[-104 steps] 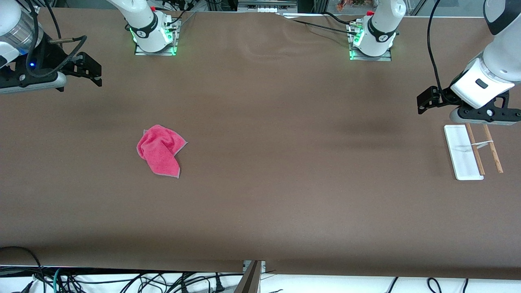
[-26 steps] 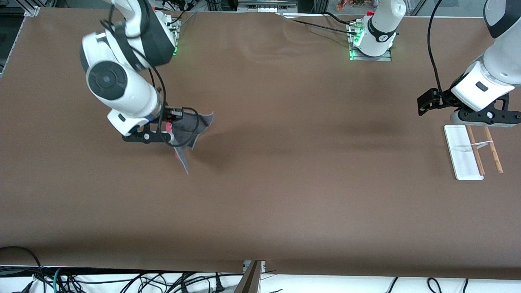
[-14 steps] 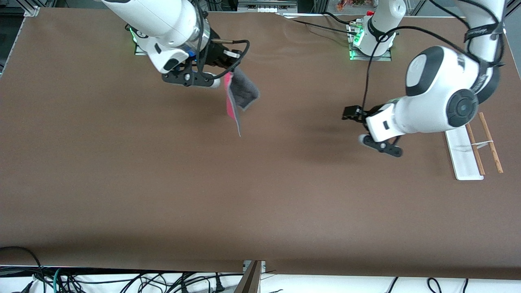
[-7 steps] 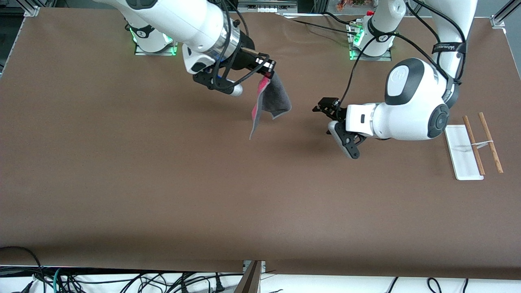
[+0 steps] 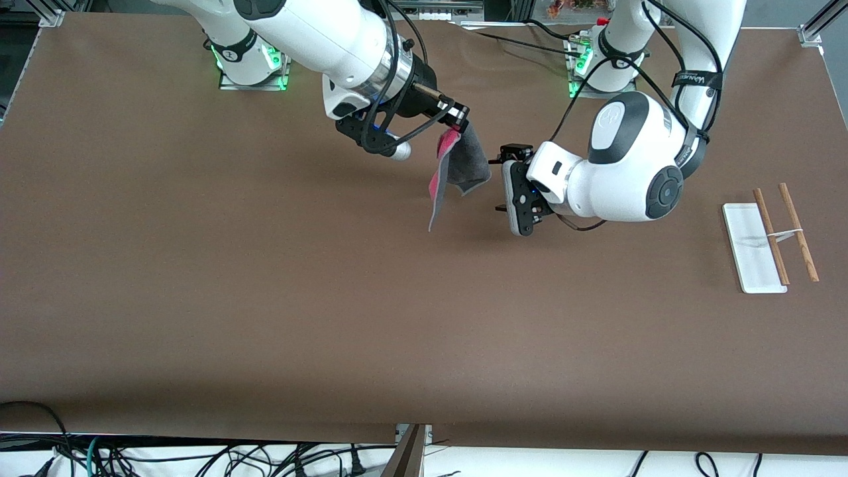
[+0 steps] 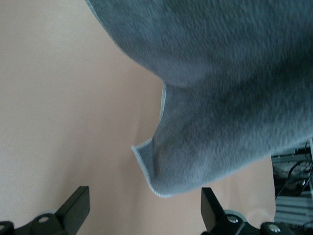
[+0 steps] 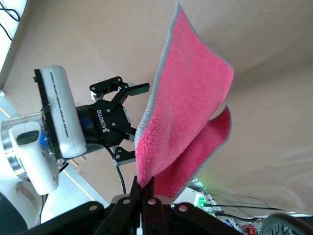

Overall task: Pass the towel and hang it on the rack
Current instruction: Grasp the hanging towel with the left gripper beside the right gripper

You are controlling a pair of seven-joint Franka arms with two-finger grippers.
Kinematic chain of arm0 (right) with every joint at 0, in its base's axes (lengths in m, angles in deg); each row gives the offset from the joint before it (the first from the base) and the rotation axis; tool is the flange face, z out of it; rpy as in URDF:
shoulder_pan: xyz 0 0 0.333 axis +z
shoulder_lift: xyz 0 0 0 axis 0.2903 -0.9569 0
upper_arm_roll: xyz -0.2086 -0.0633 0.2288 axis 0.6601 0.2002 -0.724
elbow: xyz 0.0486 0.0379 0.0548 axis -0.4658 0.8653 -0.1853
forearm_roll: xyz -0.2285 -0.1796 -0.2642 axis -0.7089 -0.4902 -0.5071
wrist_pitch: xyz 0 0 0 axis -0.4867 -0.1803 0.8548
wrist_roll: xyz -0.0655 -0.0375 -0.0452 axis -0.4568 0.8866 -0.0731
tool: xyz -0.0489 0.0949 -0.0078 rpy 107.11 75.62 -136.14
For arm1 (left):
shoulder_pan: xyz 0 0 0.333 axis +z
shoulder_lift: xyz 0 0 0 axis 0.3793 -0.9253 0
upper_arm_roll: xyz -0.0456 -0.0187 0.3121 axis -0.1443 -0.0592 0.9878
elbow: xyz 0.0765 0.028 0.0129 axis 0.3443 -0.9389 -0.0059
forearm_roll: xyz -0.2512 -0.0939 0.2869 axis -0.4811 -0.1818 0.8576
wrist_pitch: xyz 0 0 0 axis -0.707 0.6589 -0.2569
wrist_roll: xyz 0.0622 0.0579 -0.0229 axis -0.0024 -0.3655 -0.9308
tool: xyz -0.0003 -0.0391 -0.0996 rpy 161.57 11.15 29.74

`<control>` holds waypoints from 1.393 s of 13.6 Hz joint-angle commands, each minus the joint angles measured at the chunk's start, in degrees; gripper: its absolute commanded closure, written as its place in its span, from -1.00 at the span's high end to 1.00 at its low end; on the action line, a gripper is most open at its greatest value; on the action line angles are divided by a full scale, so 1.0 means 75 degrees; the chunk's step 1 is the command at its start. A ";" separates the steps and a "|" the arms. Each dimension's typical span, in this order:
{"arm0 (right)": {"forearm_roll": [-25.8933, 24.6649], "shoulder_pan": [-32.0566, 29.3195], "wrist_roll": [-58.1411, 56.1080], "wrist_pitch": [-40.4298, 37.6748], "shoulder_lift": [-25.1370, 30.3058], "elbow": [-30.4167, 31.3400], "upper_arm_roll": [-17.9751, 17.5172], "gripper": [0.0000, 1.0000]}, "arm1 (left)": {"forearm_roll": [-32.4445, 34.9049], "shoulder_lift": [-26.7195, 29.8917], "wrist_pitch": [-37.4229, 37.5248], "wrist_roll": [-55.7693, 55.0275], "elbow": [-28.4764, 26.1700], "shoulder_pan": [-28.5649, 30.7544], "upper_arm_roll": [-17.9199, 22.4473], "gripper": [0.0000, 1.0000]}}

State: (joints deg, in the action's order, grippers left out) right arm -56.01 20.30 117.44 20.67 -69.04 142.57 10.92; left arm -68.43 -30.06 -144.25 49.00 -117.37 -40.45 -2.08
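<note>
Now the right end effector (image 5: 457,122) pinches the towel (image 5: 457,165) in the air over mid-counter (image 5: 265,298), and the left end effector (image 5: 507,182) — fingers spread — has closed in beside it; handover looks imminent, the rack (image 5: 768,245) waiting at the left arm's end.

we see a wide brown table (image 5: 265,298) filling almost the whole front view, its matte cover faintly rippled near the top edge. below its near edge lies a white floor strip with a tangle of dark cables (image 5: 199,457). along the top edge stand bits of aluminium framing (image 5: 434,10), and green lights (image 5: 281,66) glow there. soft shadows fall across the table.
</note>
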 commanded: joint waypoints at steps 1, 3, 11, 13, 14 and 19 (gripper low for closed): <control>0.0124 0.0024 0.0166 -0.0025 -0.0137 -0.0290 0.0000 -1.00 | -0.0222 0.0035 -0.0043 0.0911 -0.0137 -0.0005 -0.0076 1.00; 0.0124 0.0024 0.0166 -0.0025 -0.0137 -0.0290 0.0000 -1.00 | -0.0444 0.0046 -0.0415 0.1100 -0.0335 -0.0016 -0.0251 1.00; 0.0124 0.0012 0.0178 -0.0025 -0.0137 -0.0290 0.0000 -1.00 | -0.0867 0.0046 -0.0922 0.2377 -0.0852 0.0101 -0.0592 -0.91; 0.0124 0.0012 0.0178 -0.0025 -0.0125 -0.0290 0.0000 -1.00 | -0.0867 0.0046 -0.0922 0.2413 -0.0840 0.0159 -0.0592 -1.00; 0.0124 0.0012 0.0178 -0.0025 -0.0137 -0.0290 0.0000 -1.00 | -0.0867 0.0046 -0.0911 0.2413 -0.0840 0.0171 -0.0592 -1.00; 0.0171 -0.0093 0.0143 -0.0025 -0.0125 -0.0290 0.0105 1.00 | -0.0785 0.0070 -0.0829 0.2402 -0.0770 0.0241 -0.0592 -1.00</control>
State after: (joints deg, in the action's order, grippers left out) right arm -55.99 19.99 117.80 20.75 -69.07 142.43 11.36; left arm -73.20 -30.26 -150.75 64.98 -122.86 -39.41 -6.25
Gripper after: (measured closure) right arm 0.771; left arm 0.974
